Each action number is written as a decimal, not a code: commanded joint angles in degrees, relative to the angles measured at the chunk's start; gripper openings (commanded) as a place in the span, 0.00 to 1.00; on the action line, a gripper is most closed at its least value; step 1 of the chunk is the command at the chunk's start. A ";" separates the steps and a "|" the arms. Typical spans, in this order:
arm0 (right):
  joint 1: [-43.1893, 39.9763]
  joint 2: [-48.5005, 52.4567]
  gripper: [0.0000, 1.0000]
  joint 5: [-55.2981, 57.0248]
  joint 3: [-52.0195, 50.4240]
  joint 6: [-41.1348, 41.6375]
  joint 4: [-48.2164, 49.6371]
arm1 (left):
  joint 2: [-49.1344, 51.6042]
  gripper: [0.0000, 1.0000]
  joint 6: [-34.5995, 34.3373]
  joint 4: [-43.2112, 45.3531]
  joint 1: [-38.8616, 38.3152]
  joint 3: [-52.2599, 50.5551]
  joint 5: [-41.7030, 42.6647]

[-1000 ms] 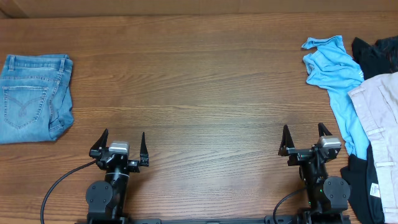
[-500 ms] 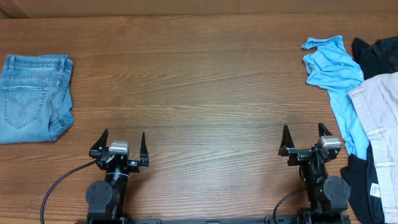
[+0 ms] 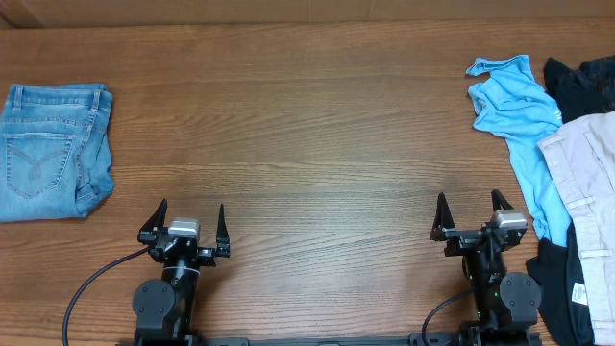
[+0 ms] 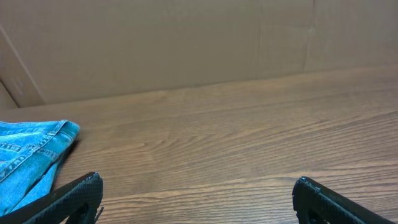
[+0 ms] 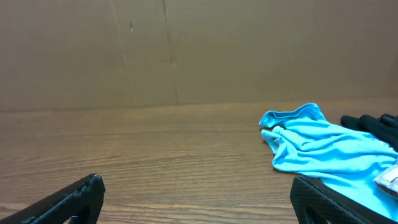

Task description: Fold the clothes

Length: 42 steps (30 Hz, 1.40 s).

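Denim is the material to reckon with: the light-blue faded denim jeans (image 3: 53,152) lie at the far left of the brown wooden table (image 3: 317,125), already doubled into a compact rectangle. A stitched back pocket faces up and the waistband is toward the far edge. Judging by the cloth, they will feel heavy for a garment. They should be limp enough to drape, yet thick at the seams, not fragile, and unlikely to slide much on the wood grain. The stacked layers could slip over one another or spring open if only the top one is pinched. The safest hold looks to be the waistband or a seamed corner, with all layers taken together. The left gripper (image 3: 191,207) sits at the near edge with its fingers spread wide and nothing between them, near the jeans but clear of them. The right gripper (image 3: 469,197) is just as wide and just as empty. It sits beside the unsorted heap at the right: a bright-blue knit shirt (image 3: 514,106), pale beige trousers (image 3: 586,183) and black garments (image 3: 581,82). Against the overhead pictures from a second and half a second ago, nothing differs: arms, jeans and heap are all in the same places.
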 commanded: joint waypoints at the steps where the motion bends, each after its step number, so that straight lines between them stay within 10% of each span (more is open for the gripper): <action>1: 0.22 -0.57 1.00 -0.35 -0.61 -0.20 0.35 | -0.68 1.00 1.27 0.11 0.31 -0.37 -0.35; 42: 0.22 -0.57 1.00 -0.35 -0.61 -0.20 0.35 | -0.68 1.00 1.27 0.09 0.31 -0.37 -0.37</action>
